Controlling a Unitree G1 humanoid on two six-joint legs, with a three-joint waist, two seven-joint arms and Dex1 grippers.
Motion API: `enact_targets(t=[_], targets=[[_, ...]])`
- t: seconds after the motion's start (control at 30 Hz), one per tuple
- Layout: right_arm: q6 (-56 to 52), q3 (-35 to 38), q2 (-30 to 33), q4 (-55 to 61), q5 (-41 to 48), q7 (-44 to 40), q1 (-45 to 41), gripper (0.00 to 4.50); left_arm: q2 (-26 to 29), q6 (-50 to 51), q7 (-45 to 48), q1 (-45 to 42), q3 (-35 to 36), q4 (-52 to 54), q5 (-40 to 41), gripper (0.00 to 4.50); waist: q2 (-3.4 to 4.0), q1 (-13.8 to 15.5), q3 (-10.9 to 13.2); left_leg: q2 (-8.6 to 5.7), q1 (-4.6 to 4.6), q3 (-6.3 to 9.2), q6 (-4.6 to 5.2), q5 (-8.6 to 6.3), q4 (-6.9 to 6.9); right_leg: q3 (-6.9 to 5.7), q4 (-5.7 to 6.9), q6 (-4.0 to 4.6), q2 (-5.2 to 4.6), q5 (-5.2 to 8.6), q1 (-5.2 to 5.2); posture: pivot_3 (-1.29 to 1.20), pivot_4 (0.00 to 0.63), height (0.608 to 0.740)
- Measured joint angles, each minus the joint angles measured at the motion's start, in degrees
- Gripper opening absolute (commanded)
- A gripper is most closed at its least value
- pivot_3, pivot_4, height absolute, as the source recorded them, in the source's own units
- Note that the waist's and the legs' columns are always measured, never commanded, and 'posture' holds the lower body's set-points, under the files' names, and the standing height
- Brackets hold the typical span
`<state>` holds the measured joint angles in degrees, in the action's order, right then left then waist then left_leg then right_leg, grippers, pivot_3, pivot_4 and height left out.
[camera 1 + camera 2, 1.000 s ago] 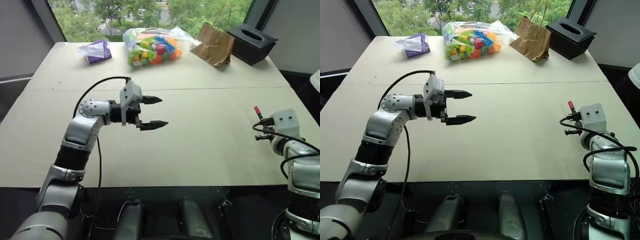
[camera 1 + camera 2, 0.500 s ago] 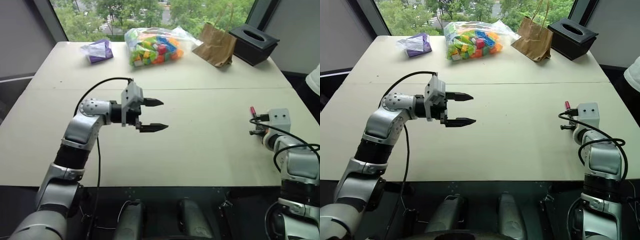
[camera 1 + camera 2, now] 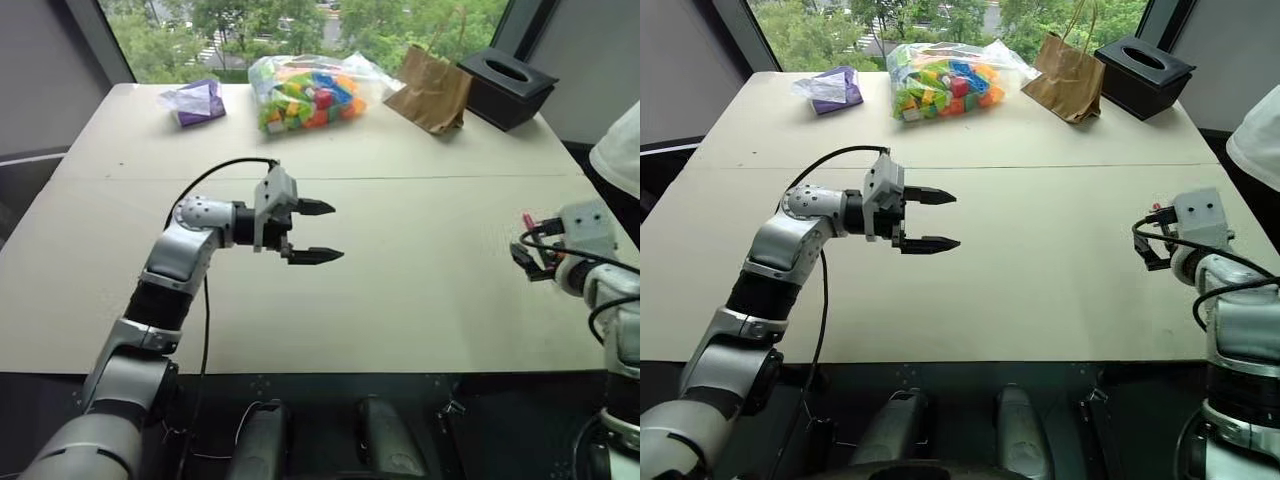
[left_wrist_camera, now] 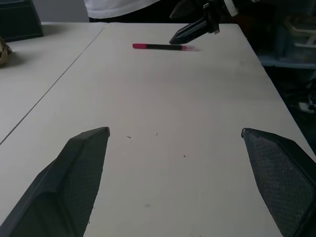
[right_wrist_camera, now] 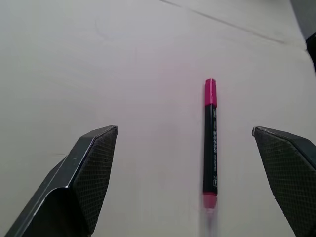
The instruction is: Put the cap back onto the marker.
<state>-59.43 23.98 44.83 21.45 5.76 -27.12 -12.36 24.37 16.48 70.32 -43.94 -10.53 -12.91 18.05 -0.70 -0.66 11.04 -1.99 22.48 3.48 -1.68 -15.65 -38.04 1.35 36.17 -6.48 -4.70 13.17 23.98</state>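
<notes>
- The thin black marker with pink-red ends [image 5: 210,137] lies flat on the pale beige table [image 3: 420,290], near the table's right edge, just under the right gripper [image 5: 197,177]. Both ends look pink, so I judge the cap is already seated – though I cannot tell how firmly.
- The right gripper's black fingers [image 5: 94,163] stand wide apart and hold nothing; the marker lies between them without touching.
- The left gripper [image 3: 322,232] hovers over the middle of the table, its fingers also wide and empty.
- Risk: if the cap is only loosely on, it may come off when the marker is moved. A round barrel can also roll toward the near edge if a finger brushes it.
- Far from the work are a clear bag of colourful toy blocks [image 3: 305,92], a purple packet [image 3: 194,102], a brown paper bag [image 3: 432,90] and a black tissue box [image 3: 505,86] – none stands in the way.
- A person's white sleeve [image 3: 618,160] is near the right arm and could be bumped.
</notes>
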Motion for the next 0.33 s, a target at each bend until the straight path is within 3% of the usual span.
enact_targets(t=[0.33], targets=[[-15.4, 16.4, 17.0, 24.4, 11.7, -18.6, 10.0, 4.47, -5.4, -8.1, 1.9, -5.9, -1.5, -12.5, -3.2, 4.50, -0.05, 0.0, 0.0, 0.01, -0.02, 0.02, 0.02, -0.01, -0.05, -0.05, -0.10, -0.03, 0.00, 0.02, -0.12, 0.00, 0.150, 0.740]])
